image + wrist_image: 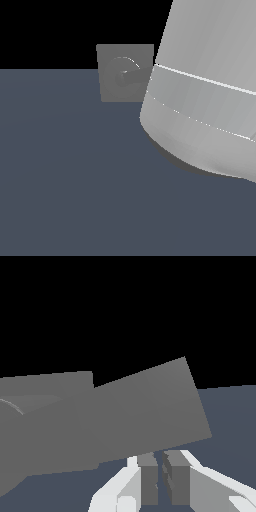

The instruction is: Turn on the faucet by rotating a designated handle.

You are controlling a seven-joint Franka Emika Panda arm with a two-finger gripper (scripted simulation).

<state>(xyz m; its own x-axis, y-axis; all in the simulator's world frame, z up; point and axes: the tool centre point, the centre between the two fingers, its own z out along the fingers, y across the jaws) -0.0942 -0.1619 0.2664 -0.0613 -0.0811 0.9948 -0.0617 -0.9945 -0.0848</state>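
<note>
In the exterior view, the small matte grey faucet plate (125, 72) stands upper centre on the dark blue-grey desk (70, 175); the white robot arm (205, 85) hides the rest.

In the wrist view, the long grey bar handle (140, 411) crosses mid-frame; the jaws (161, 478) below it sit nearly pressed together, pinching nothing. They may slip off when pushing
</note>
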